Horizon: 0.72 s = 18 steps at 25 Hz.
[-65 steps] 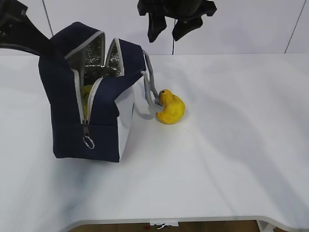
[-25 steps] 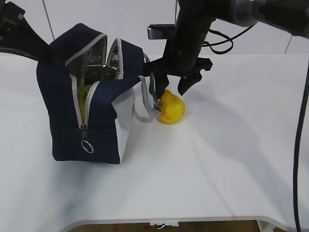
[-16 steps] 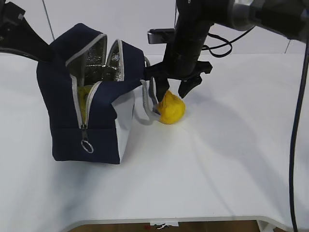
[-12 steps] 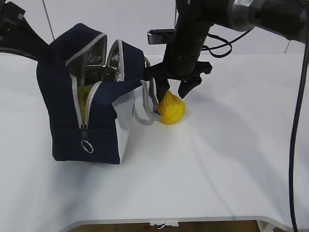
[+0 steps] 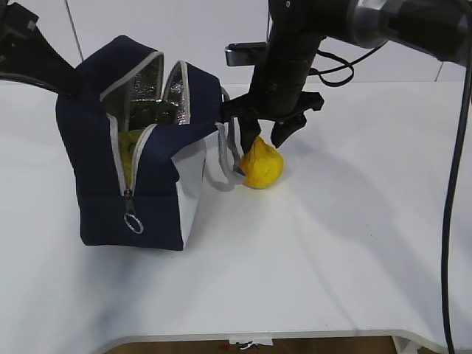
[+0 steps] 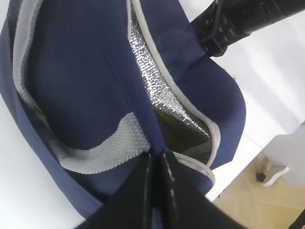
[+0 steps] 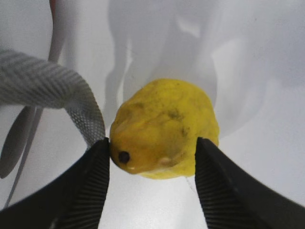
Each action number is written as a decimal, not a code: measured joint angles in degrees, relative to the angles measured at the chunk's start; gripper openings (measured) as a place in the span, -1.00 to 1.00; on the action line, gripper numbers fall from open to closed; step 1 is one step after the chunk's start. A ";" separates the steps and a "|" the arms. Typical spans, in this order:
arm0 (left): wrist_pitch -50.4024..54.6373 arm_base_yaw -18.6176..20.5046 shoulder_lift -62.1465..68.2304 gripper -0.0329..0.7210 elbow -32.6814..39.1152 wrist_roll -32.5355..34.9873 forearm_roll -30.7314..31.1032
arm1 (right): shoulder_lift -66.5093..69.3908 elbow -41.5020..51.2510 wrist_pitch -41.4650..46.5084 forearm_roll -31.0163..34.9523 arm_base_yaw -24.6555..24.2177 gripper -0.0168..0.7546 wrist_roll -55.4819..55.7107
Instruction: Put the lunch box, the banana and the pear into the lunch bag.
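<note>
Descending from high above the white surface [image 5: 346, 243], where it hung a few seconds ago, the right hand [image 5: 267, 137] now straddles the small squat yellow-orange pear [image 5: 262, 166], and its two black fingers have drawn closer together over the last second. In the right wrist view the pear [image 7: 164, 129] sits between the ribbed black finger pads [image 7: 86, 183]: the left pad meets the fruit's neck beside the dark stem spot, while the other pad stands just beside its far flank, contact there too close to call. The fruit rests on the surface, not lifted.

Just beside the pear, a grey webbing handle [image 5: 223, 155] droops from the boxy navy-blue fabric lunch bag [image 5: 96, 192]; in the right wrist view that strap [image 7: 52, 95] curls down against the left pad. The bag stands upright on the left of the surface, its grey zipper undone, ring pull [image 5: 134, 221] hanging low on the front, and silver foil lining [image 5: 144, 85] showing through the gap. Something yellow [image 5: 133, 151] shows inside the opening; it is too hidden to identify.

The left hand [image 6: 156, 191], as before, is pressed together, pinching the navy fabric of the bag's left edge [image 6: 95, 86], its black fingers meeting on the cloth in the left wrist view, with grey zipper tape and foil lining [image 6: 157, 95] alongside.
</note>
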 joint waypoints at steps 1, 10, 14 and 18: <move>0.00 0.00 0.00 -0.93 0.00 0.00 0.00 | 0.00 0.00 -0.25 0.00 0.00 0.15 0.00; 0.12 0.00 0.00 -0.93 0.00 0.00 0.00 | 0.00 0.00 -0.85 0.00 0.00 -0.16 0.00; 0.35 0.00 0.00 -0.93 0.00 0.00 0.00 | 0.00 0.00 -0.74 -0.23 0.00 -0.27 -0.18; 0.37 0.00 0.00 -0.93 0.00 0.00 0.00 | 0.00 0.00 -0.54 -0.72 0.00 -0.34 -0.84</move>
